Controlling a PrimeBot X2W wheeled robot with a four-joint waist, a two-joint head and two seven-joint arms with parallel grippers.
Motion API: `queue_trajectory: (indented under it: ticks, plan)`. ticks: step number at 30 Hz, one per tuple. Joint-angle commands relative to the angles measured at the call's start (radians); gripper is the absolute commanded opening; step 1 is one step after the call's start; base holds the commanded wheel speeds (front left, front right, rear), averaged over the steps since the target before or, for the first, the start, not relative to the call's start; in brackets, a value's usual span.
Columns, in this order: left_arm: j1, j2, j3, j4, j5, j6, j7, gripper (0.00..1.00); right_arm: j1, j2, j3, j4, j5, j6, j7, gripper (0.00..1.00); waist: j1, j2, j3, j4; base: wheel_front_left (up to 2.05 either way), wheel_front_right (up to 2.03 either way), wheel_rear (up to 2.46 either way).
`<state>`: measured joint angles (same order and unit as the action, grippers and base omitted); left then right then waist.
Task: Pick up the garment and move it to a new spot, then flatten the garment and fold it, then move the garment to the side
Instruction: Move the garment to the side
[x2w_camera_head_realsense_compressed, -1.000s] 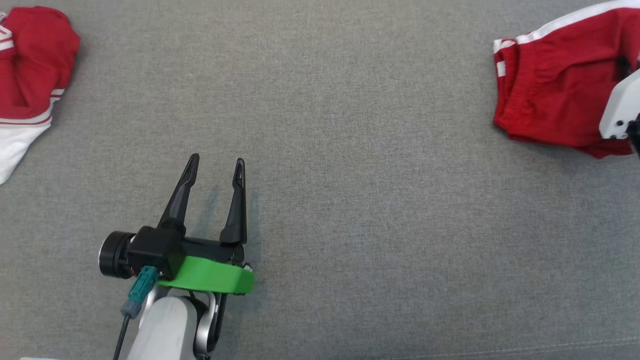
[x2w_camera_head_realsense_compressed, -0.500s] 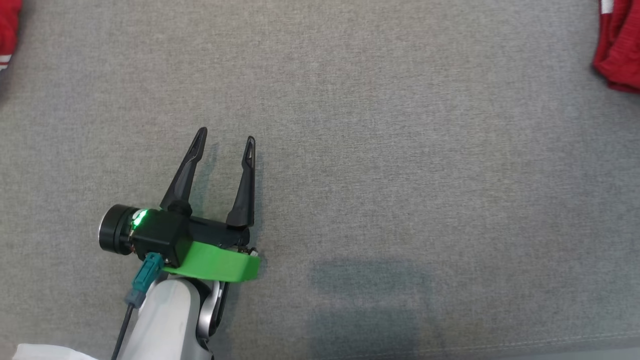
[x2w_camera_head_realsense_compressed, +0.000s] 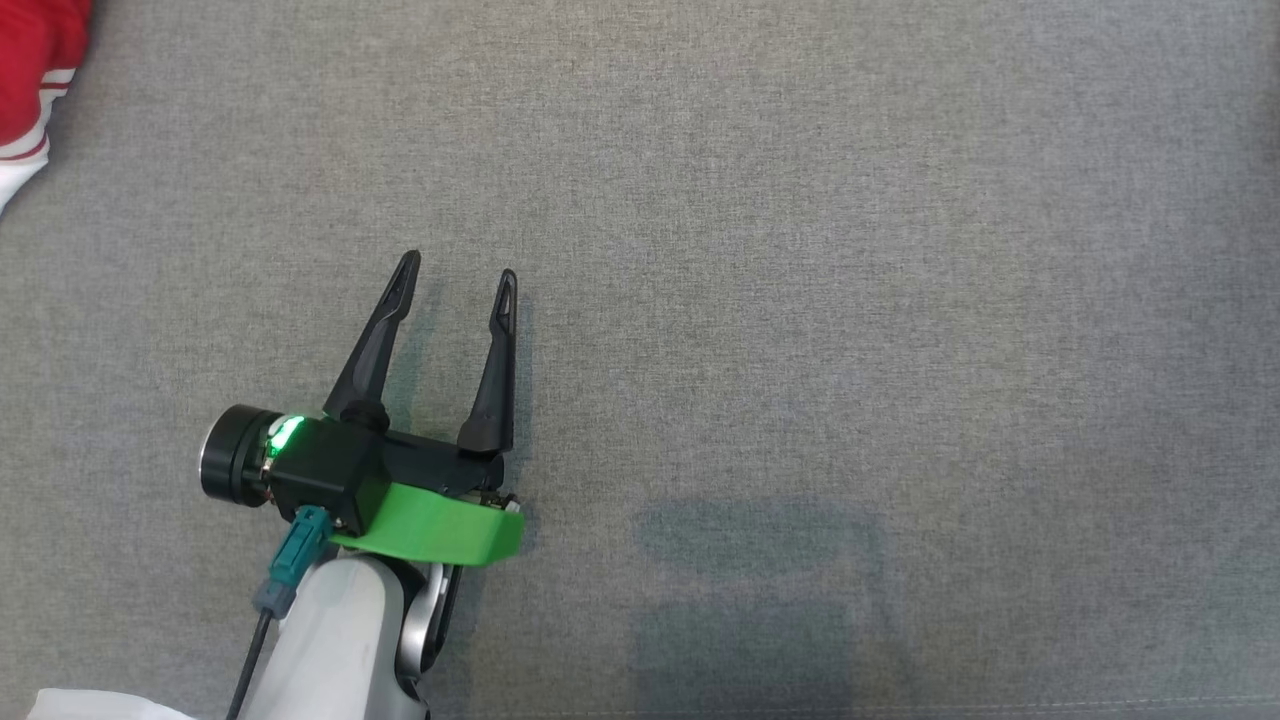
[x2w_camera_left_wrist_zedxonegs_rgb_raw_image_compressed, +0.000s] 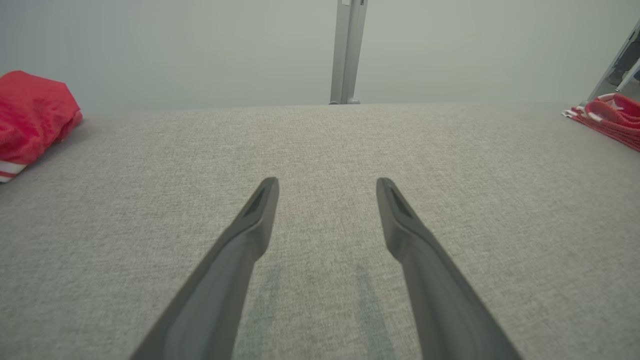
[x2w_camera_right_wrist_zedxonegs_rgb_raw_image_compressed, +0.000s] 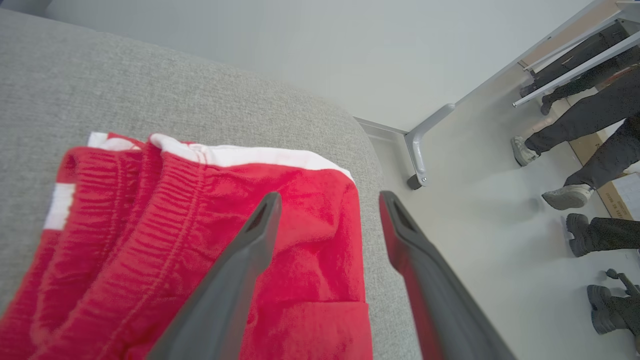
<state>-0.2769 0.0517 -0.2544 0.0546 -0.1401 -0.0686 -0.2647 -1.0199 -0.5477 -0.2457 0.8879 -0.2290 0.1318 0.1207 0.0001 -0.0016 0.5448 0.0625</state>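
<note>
A folded red garment (x2w_camera_right_wrist_zedxonegs_rgb_raw_image_compressed: 150, 240) with white stripes and a gathered waistband lies at the rounded end of the grey fabric surface (x2w_camera_right_wrist_zedxonegs_rgb_raw_image_compressed: 150, 85). My right gripper (x2w_camera_right_wrist_zedxonegs_rgb_raw_image_compressed: 330, 197) hangs just above its right part, open, with nothing between the fingers. My left gripper (x2w_camera_head_realsense_compressed: 458, 272) rests open and empty over bare grey fabric at the lower left of the head view. From the left wrist, its fingers (x2w_camera_left_wrist_zedxonegs_rgb_raw_image_compressed: 250, 235) point across the surface, and the same garment (x2w_camera_left_wrist_zedxonegs_rgb_raw_image_compressed: 612, 117) shows as a low red heap far to the right.
Another red and white garment (x2w_camera_head_realsense_compressed: 30, 60) lies bunched at the far left edge (x2w_camera_left_wrist_zedxonegs_rgb_raw_image_compressed: 30, 110). Beyond the surface's right end is pale floor, a metal table leg (x2w_camera_right_wrist_zedxonegs_rgb_raw_image_compressed: 425, 140) and several people's legs and shoes (x2w_camera_right_wrist_zedxonegs_rgb_raw_image_compressed: 565, 195). A grey post (x2w_camera_left_wrist_zedxonegs_rgb_raw_image_compressed: 347, 50) stands behind.
The head camera has shifted, so the right-hand garment and the pale right arm have left its picture. My right gripper has opened over the garment. The left gripper stays open.
</note>
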Motion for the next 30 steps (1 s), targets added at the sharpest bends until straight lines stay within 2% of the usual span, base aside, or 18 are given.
queue_trajectory:
  ticks: [1,6,13,22,30]
  plan:
    - [-0.01,0.002,0.001,-0.002,0.0,0.006,0.001,1.0,0.004,0.005,-0.013,0.0,-0.021,-0.002,-0.023,1.0,-0.0001,0.0016,-0.01,-0.003,0.0,0.0,0.0]
    - [0.003,0.002,0.002,0.01,-0.017,0.009,0.001,1.0,0.021,0.047,-0.028,-0.009,-0.074,-0.002,-0.092,1.0,-0.0001,0.0016,-0.05,-0.014,0.0,0.0,0.0]
    - [0.024,0.001,0.012,0.054,-0.045,0.011,0.001,1.0,0.065,0.117,-0.021,0.0,-0.07,-0.002,-0.193,1.0,-0.0001,0.0016,-0.148,-0.028,0.0,0.0,0.0]
    - [0.069,0.0,0.046,0.118,-0.081,0.027,0.001,1.0,0.169,0.242,-0.024,0.015,0.003,-0.002,-0.326,1.0,-0.0001,0.0016,-0.294,-0.03,0.0,0.0,0.0]
    - [0.126,0.0,0.087,0.142,-0.101,0.044,0.001,1.0,0.31,0.364,0.009,-0.066,0.066,-0.002,-0.38,1.0,-0.0001,0.0016,-0.396,-0.021,0.0,0.0,0.0]
